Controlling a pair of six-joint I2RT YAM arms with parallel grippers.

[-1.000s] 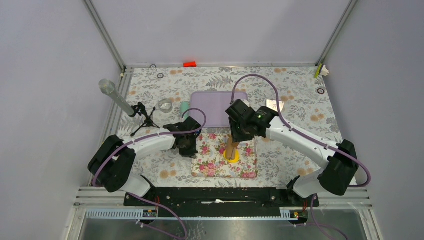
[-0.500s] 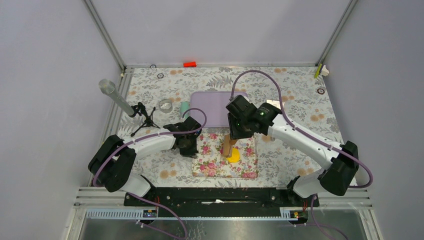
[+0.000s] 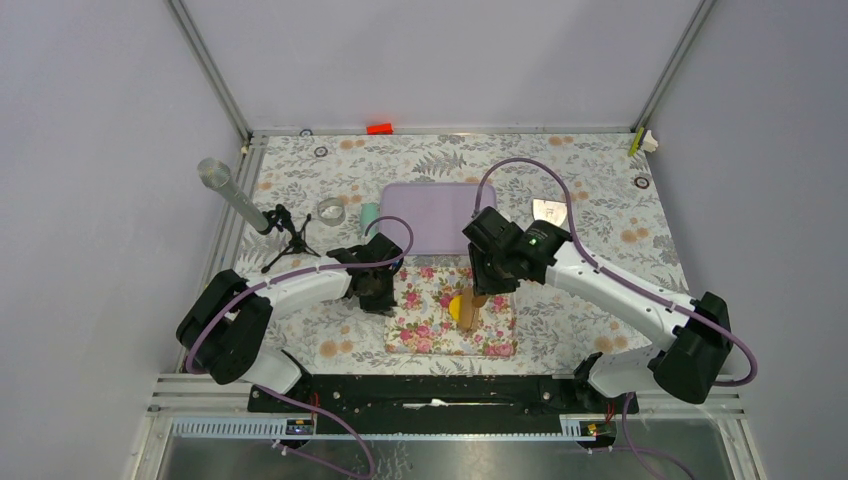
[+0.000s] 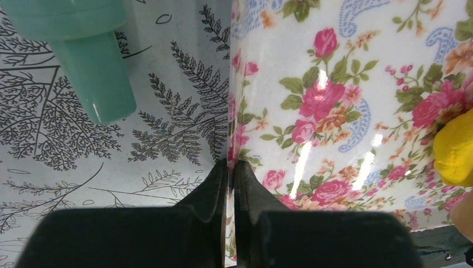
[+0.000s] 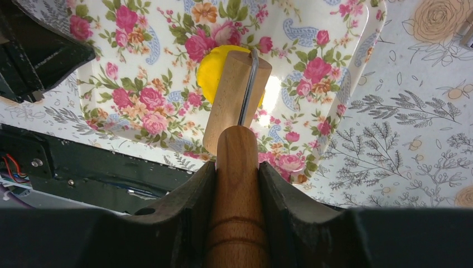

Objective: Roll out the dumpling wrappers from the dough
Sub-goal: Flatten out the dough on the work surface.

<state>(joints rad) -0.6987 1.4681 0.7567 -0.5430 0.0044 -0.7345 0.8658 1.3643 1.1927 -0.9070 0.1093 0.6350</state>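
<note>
The dough (image 3: 457, 306) sits as a small bright yellow lump on the flowered tray (image 3: 430, 338), a little right of the tray's middle and about midway between its near and far sides. From the right wrist view the dough (image 5: 207, 72) shows as a rounded yellow patch, its right part covered by the pale wooden drum of a small roller (image 5: 234, 100). The drum lies over it, though I cannot tell how hard it bears down. The right claw (image 5: 237, 167) is closed around the roller's turned wooden handle, one finger on each side of it, and a thin metal wire runs from the handle up to the drum. Seen from above, the right claw (image 3: 487, 275) hangs over the tray's far right part with the roller (image 3: 478, 298) slanting down beneath it, just beside the yellow lump. The left claw (image 3: 380, 295) is at the tray's left edge, and its own camera shows the left claw (image 4: 230, 167) pinched shut on the thin rim of the tray (image 4: 334, 84), with the dough (image 4: 454, 148) far over at the right border of that picture. A mint green cylinder (image 4: 95, 78) lies on the fern-printed table cover (image 4: 67, 139) just left of the tray. Beyond the tray lies a lilac mat (image 3: 430, 215), and a microphone (image 3: 235, 195) on a small tripod stands at the far left.
</note>
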